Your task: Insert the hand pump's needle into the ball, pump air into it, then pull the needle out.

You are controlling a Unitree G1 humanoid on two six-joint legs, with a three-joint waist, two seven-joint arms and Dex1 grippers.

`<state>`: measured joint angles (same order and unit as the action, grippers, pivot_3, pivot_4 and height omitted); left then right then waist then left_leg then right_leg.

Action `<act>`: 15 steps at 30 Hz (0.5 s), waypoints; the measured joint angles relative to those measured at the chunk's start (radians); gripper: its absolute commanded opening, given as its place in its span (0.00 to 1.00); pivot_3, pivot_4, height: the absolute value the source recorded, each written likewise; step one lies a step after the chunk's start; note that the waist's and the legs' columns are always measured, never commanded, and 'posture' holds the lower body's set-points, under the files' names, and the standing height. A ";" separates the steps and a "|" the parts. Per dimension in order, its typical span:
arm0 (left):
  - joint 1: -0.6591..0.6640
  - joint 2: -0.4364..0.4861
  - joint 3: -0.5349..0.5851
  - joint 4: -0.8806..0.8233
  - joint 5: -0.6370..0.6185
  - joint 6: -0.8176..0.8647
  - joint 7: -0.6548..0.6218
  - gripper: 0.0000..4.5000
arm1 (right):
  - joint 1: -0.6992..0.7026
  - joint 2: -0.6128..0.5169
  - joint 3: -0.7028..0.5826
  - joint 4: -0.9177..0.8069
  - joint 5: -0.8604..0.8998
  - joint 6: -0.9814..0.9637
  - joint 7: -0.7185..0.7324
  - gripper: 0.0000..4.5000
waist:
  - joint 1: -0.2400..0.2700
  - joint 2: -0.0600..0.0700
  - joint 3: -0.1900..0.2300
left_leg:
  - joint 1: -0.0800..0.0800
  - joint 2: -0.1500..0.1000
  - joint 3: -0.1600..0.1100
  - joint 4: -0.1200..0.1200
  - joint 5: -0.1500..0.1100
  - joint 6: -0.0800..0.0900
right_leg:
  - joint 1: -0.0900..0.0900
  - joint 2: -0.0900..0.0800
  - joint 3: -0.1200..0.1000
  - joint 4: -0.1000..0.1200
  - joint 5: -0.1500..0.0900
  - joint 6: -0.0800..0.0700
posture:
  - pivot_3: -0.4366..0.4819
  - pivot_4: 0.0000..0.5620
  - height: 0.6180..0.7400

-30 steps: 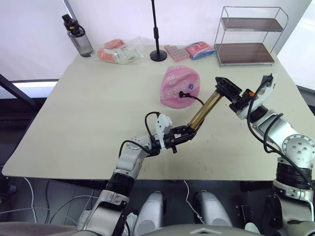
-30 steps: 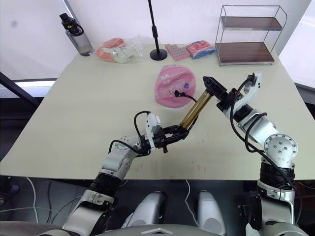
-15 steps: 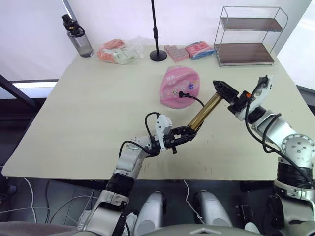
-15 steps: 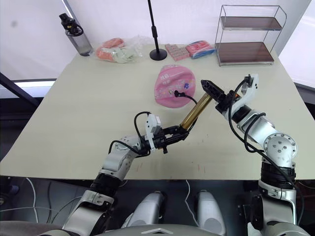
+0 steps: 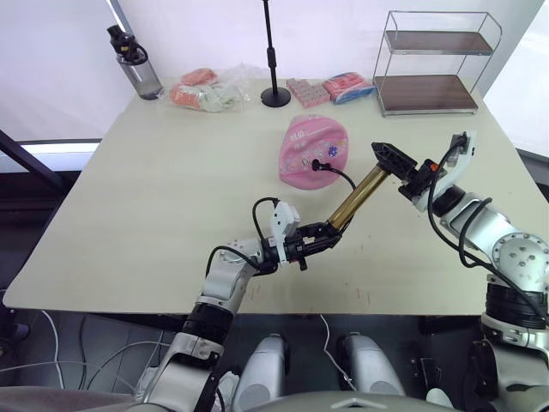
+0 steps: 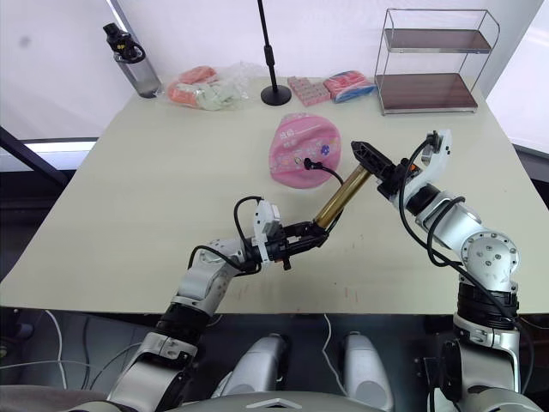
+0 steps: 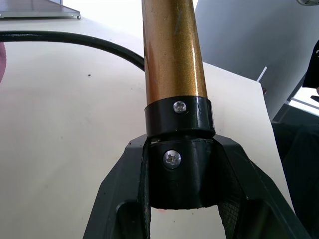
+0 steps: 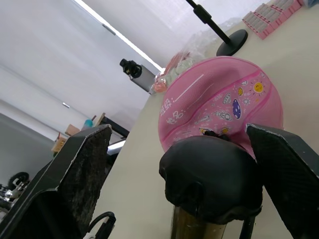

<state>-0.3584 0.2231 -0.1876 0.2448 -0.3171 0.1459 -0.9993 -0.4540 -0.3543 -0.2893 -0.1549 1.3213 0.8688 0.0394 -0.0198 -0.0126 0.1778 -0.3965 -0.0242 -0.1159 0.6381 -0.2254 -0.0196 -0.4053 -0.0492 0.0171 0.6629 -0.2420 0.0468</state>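
The pump (image 5: 358, 196) is held off the bench (image 5: 154, 197) between the two grippers, its long axis running diagonally. The lower black end cap sits in the left gripper (image 7: 182, 199); the barrel rises from there, up and away toward the right gripper (image 5: 403, 169). The left gripper is pinching the pump: in the left wrist view its fingers (image 7: 124, 209) press against both sides of the cap, with the gold barrel extending straight out beyond them.

The right gripper sits at the pump's upper end, around the black handle (image 8: 212, 177). In the right wrist view its fingers (image 8: 75, 179) stand spread wide, one on each side of the handle, with a visible gap on the left side only; contact with the handle cannot be confirmed.

The hose (image 5: 339, 172) leaves the pump's lower end, runs along the barrel and curves over to the ball (image 5: 313, 148). Its black end fitting rests against the ball's near side; the needle itself is too small to make out. The ball lies on the bench just beyond the right gripper and well beyond the left gripper, its near side sagging.

The bench top is pale beige and matte. At its far edge, beyond both grippers, stand a bottle (image 5: 135, 63), a bag (image 5: 206, 88), a pole (image 5: 273, 51) on a round base, pink packets (image 5: 330, 87) and a two-tier wire rack (image 5: 433, 64). The wall behind is white.
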 measured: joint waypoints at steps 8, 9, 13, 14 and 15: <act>0.002 -0.001 0.000 0.000 0.000 0.001 0.000 0.26 | 0.000 0.000 0.000 0.001 -0.008 0.008 0.009 1.00 | 0.000 0.000 0.000 | 0.000 0.000 0.000 0.000 0.000 0.000 | 0.000 0.000 0.000 0.000 0.000 0.000 | 0.48 0.27 0.93; 0.002 -0.001 0.000 0.000 0.000 0.001 0.000 0.26 | 0.000 0.000 0.000 0.001 -0.009 0.010 0.010 1.00 | 0.000 0.000 0.000 | 0.000 0.000 0.000 0.000 0.000 0.000 | 0.000 0.000 0.000 0.000 0.000 0.000 | 0.48 0.27 0.93; 0.001 -0.001 0.000 0.000 0.001 0.001 0.000 0.26 | 0.000 0.000 0.007 0.000 -0.018 0.021 0.011 1.00 | 0.000 0.000 0.000 | 0.000 0.000 0.000 0.000 0.000 0.000 | 0.000 0.000 0.000 0.000 0.000 0.000 | 0.48 0.27 0.93; 0.001 -0.001 0.000 0.000 0.001 0.001 0.000 0.26 | 0.000 0.001 0.008 0.000 -0.019 0.022 0.011 1.00 | 0.000 0.000 0.000 | 0.000 0.000 0.000 0.000 0.000 0.000 | 0.000 0.000 0.000 0.000 0.000 0.000 | 0.48 0.27 0.93; 0.001 -0.001 0.000 0.000 0.001 0.001 0.000 0.26 | 0.000 0.001 0.010 0.000 -0.021 0.022 0.011 1.00 | 0.000 0.000 0.000 | 0.000 0.000 0.000 0.000 0.000 0.000 | 0.000 0.000 0.000 0.000 0.000 0.000 | 0.48 0.27 0.93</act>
<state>-0.3569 0.2223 -0.1877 0.2448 -0.3166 0.1467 -0.9998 -0.4540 -0.3530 -0.2796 -0.1545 1.3003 0.8913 0.0501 -0.0195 -0.0126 0.1778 -0.3966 -0.0242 -0.1159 0.6381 -0.2254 -0.0196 -0.4053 -0.0492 0.0171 0.6629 -0.2420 0.0468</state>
